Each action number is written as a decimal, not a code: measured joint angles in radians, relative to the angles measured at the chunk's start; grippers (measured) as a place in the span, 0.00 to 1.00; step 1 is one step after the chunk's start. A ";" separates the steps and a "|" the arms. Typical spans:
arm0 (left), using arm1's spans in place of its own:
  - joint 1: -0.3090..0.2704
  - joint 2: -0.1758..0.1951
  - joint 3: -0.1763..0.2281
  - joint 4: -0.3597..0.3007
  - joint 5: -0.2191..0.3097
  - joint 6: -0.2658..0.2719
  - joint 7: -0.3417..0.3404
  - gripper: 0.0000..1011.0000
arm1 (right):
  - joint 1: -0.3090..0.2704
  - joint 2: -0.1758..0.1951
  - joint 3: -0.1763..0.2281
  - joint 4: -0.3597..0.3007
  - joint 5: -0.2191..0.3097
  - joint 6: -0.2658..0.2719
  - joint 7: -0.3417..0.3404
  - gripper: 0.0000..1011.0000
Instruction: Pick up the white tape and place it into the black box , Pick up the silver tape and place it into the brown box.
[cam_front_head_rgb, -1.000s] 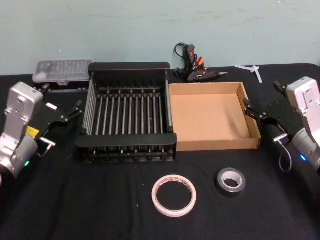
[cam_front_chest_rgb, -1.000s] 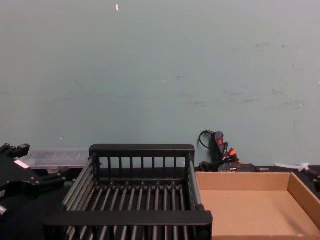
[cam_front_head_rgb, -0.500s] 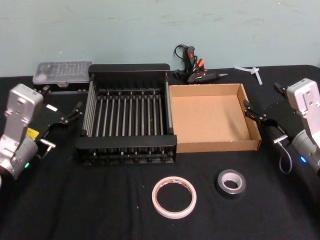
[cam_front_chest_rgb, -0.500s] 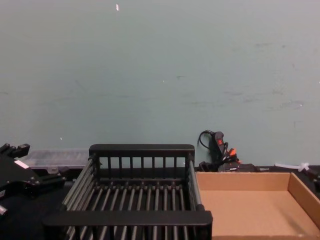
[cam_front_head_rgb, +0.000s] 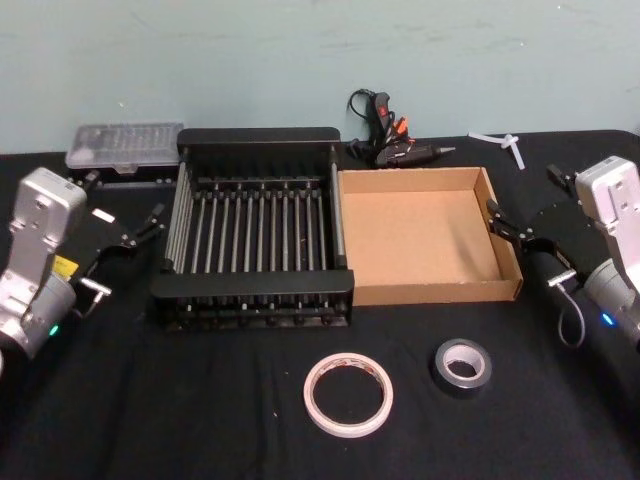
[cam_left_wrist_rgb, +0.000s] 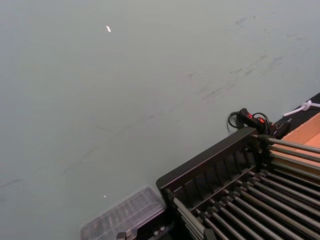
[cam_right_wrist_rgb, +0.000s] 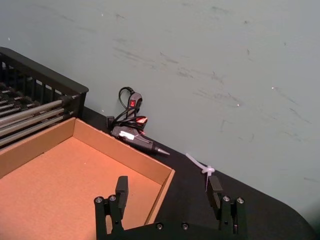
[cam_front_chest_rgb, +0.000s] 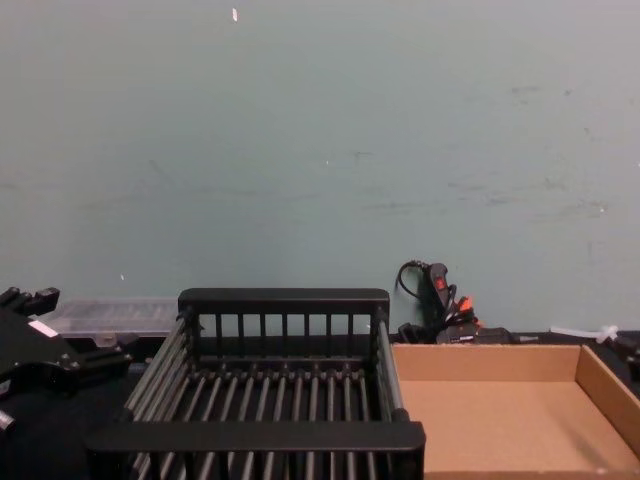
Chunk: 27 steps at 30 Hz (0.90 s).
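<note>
The white tape (cam_front_head_rgb: 348, 393) lies flat on the black cloth near the front, with the smaller silver tape (cam_front_head_rgb: 463, 364) to its right. Behind them the black box (cam_front_head_rgb: 250, 283) and the brown box (cam_front_head_rgb: 415, 235) stand side by side, both with nothing inside. My left gripper (cam_front_head_rgb: 125, 248) hovers left of the black box, fingers apart, and also appears at the chest view's left edge (cam_front_chest_rgb: 60, 360). My right gripper (cam_front_head_rgb: 528, 240) hovers at the brown box's right wall, open; the right wrist view shows its fingers spread (cam_right_wrist_rgb: 168, 187) over the brown box's corner (cam_right_wrist_rgb: 165, 175).
A clear plastic case (cam_front_head_rgb: 125, 143) sits beside the black box on the left. A glue gun (cam_front_head_rgb: 390, 140) with its cord lies behind the boxes, and a white plastic piece (cam_front_head_rgb: 505, 140) lies at the back right. A pale green wall closes the back.
</note>
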<state>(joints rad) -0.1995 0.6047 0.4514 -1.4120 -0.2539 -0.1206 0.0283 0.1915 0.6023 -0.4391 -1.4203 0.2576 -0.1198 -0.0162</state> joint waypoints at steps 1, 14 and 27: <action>0.000 0.000 0.000 0.000 0.000 0.000 0.000 0.99 | -0.002 0.000 0.003 -0.003 0.002 0.001 0.004 0.99; 0.000 0.000 0.000 0.000 0.000 0.000 0.000 0.99 | -0.074 0.008 0.063 -0.104 0.072 0.041 0.069 0.99; 0.000 0.000 0.000 0.000 0.000 0.000 0.000 0.99 | -0.201 0.029 0.123 -0.262 0.140 0.099 0.111 0.99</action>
<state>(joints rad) -0.1995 0.6047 0.4514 -1.4120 -0.2539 -0.1205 0.0283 -0.0095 0.6317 -0.3161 -1.6820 0.3973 -0.0205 0.0949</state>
